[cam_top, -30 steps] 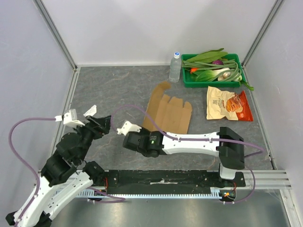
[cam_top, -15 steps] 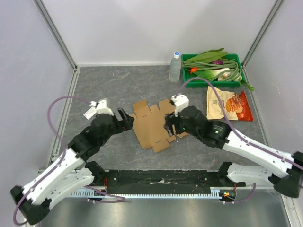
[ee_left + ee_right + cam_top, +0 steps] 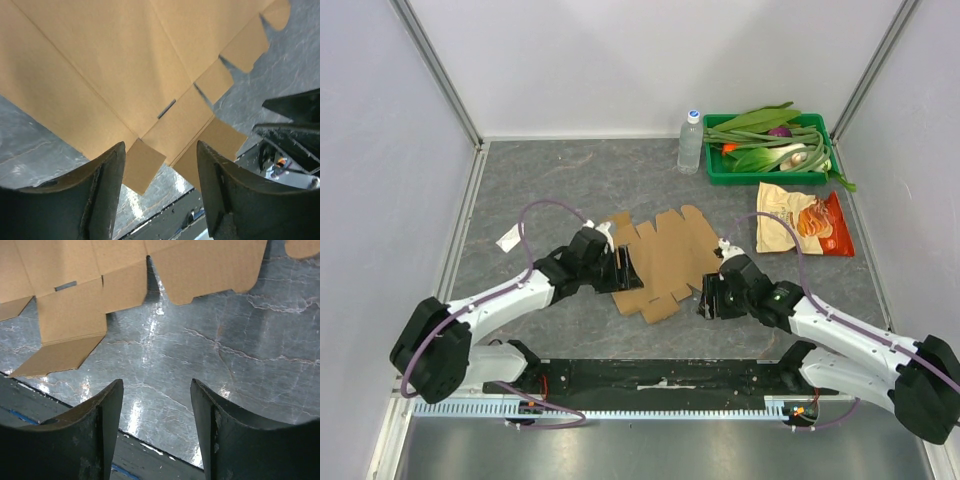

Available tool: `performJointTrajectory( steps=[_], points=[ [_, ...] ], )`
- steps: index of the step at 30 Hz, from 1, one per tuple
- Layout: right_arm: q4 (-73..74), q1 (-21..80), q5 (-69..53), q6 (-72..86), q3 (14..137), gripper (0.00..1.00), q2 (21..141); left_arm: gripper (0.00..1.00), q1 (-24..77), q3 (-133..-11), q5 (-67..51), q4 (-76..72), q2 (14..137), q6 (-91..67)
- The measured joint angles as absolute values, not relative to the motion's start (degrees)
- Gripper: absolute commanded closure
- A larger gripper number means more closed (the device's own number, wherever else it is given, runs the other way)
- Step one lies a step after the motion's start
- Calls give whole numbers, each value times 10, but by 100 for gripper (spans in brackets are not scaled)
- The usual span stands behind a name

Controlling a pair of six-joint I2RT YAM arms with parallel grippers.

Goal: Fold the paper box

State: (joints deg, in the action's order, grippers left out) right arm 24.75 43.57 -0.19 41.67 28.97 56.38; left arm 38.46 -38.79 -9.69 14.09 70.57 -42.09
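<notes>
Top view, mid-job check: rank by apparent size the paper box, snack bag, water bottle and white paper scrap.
1. paper box, lying as an open flat sheet, clearly largest
2. snack bag
3. water bottle
4. white paper scrap, smallest

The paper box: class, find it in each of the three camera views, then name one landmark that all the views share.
Top external: the paper box lies flat near the middle of the table.
Left wrist: the paper box fills the upper part of the picture.
Right wrist: only the flapped edge of the paper box shows, along the top left.
Shared landmark: the grey marbled table surface under it.
</notes>
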Motion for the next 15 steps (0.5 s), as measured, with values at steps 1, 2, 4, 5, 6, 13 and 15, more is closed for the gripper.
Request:
performJointTrajectory(
  steps=[1,2,4,5,6,13,15],
  points=[
    [244,435,0,420,284,36,563,40,385,-373,-114,123,714,-422],
    [243,434,3,422,282,37,563,42,385,-362,-126,112,718,-425],
    [239,432,11,425,278,38,564,43,390,-331,-149,78,724,-435],
    [237,430,15,425,278,39,566,41,394,-319,-156,65,729,-440],
    [233,428,18,426,278,39,568,39,399,-312,-159,55,732,-445],
    [193,388,26,420,277,41,601,34,435,-286,-161,9,741,-469],
    [179,376,12,410,278,44,619,31,435,-277,-159,-1,734,-473]
  ],
)
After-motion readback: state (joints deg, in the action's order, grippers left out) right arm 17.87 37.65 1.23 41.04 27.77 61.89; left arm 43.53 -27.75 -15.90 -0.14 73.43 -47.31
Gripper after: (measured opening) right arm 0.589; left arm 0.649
